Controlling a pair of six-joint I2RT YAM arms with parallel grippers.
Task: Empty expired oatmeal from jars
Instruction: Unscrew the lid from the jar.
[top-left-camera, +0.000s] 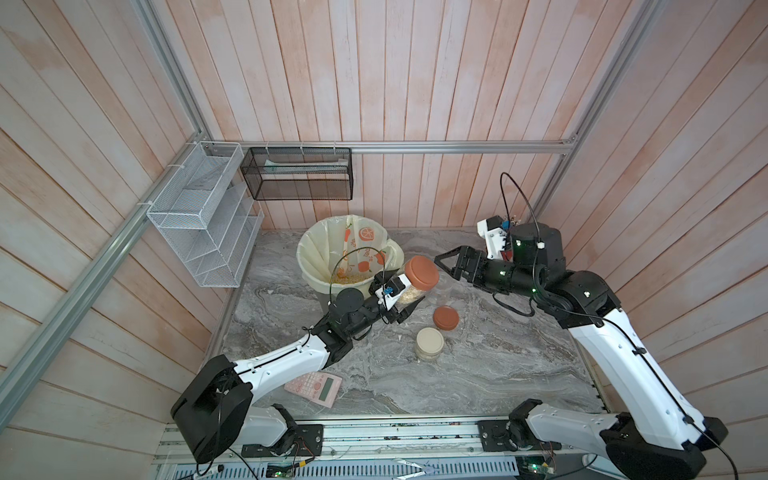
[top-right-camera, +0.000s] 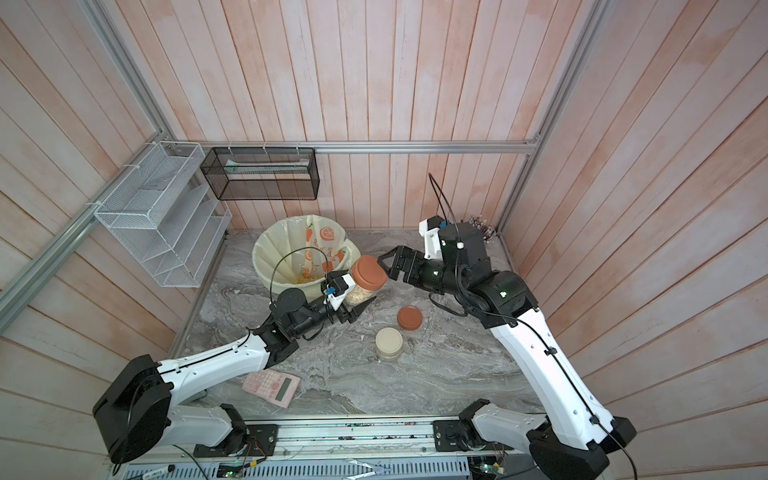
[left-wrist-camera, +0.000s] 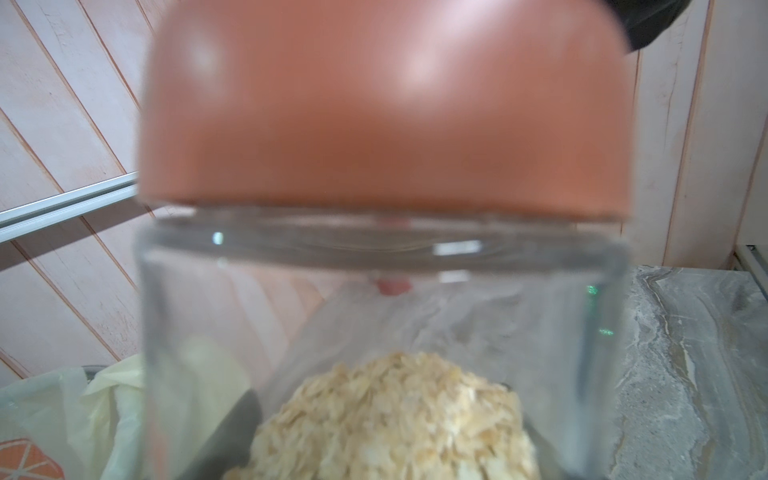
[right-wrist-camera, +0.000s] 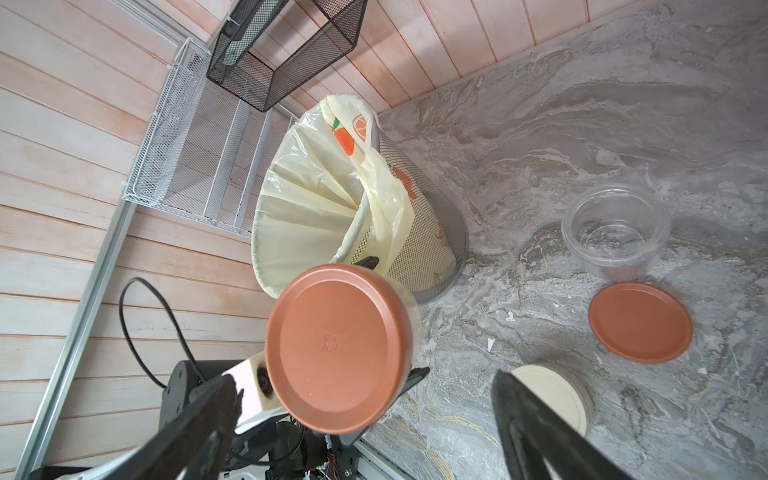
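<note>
Left wrist view: oatmeal (left-wrist-camera: 395, 415) in our lidded jar (left-wrist-camera: 374, 311). In a top view, left gripper (top-left-camera: 405, 300) clamps it beside the bin (top-left-camera: 302, 266), worktop (top-left-camera: 478, 374) far centre; right gripper (top-left-camera: 445, 268), jaws spread, faces the lid (top-left-camera: 422, 272), we judge for unscrewing.

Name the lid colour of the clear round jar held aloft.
Terracotta orange lid on the jar, clearest in the right wrist view.
</note>
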